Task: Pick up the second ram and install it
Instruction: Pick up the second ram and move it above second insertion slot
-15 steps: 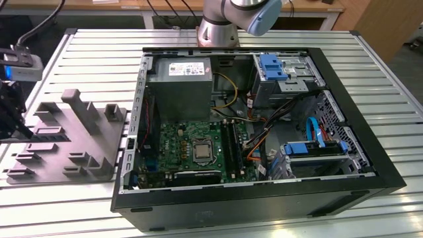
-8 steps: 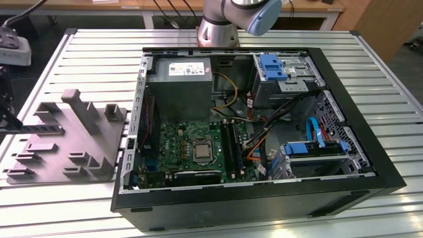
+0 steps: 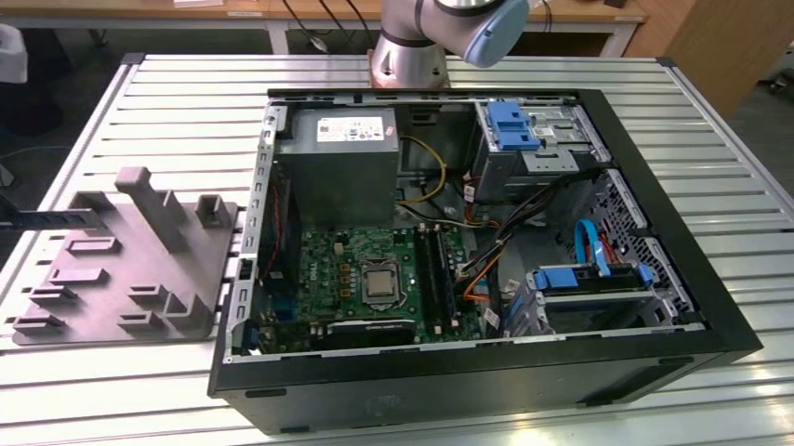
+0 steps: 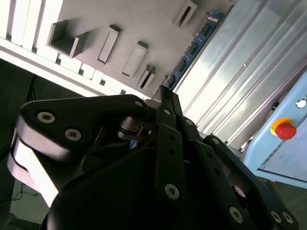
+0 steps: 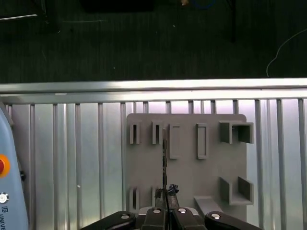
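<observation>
Second ram [image 4: 194, 48] is in the gripper [image 4: 165, 93]. In the second wrist view the black fingers pinch to a narrow point on one end of the strip. Its blue-green board with dark chips runs away from them, past the edge of the grey fixture [image 4: 144, 19] and over the slatted metal table [image 4: 249, 62].

In the first wrist view the ram [image 5: 164, 158] is seen edge-on, as a thin dark line straight out from the gripper [image 5: 166, 201]. It crosses the fixture [image 5: 187, 177] between two of its slot blocks; whether it touches the fixture cannot be told.

In the exterior view a dark strip [image 3: 50, 219] that looks like the same ram reaches in from the exterior view's left edge, at the fixture's [image 3: 137, 279] far corner. It is well apart from the open computer case [image 3: 496, 372].

Inside the case the motherboard [image 3: 360, 269] lies flat. The long black memory slots [image 3: 434, 269] sit just beside the processor socket [image 3: 376, 283], on the exterior view's right of it. The grey power supply [image 3: 335, 177] carries a white label [image 3: 353, 130] with a red mark, and its print is too small to read.

A light-blue panel [image 4: 288, 148] beside the table bears a red button [image 4: 285, 129] on a yellow ring. In the first wrist view the lettering at the panel's [image 5: 9, 191] lower edge is cut off and cannot be read.
</observation>
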`<state>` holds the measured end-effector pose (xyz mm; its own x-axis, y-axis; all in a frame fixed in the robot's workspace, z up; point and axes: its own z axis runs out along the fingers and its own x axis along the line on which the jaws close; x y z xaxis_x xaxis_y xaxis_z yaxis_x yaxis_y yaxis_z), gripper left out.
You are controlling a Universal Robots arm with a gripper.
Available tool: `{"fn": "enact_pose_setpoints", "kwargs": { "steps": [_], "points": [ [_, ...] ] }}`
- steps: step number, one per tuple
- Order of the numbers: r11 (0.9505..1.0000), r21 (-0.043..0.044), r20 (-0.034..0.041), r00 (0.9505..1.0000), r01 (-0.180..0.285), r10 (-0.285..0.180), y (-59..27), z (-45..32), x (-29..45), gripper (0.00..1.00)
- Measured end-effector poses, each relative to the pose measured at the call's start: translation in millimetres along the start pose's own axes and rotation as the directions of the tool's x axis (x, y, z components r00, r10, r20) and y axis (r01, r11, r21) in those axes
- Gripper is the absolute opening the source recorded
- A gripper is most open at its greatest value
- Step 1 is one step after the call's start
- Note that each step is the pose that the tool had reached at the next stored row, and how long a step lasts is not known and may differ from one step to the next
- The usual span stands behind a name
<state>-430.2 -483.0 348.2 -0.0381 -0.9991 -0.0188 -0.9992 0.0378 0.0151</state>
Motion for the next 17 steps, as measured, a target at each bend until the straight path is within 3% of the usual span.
{"fn": "enact_pose_setpoints", "kwargs": {
  "steps": [9, 17],
  "points": [
    [1.0, -0.0002, 0.0037, 1.0, 0.0, 0.0, 0.6, -36.9, -0.7, 0.12],
    [1.0, -0.0002, 0.008, 1.0, 0.0, 0.0, 0.9, -62.8, -1.2, 0.12]
  ]
}}
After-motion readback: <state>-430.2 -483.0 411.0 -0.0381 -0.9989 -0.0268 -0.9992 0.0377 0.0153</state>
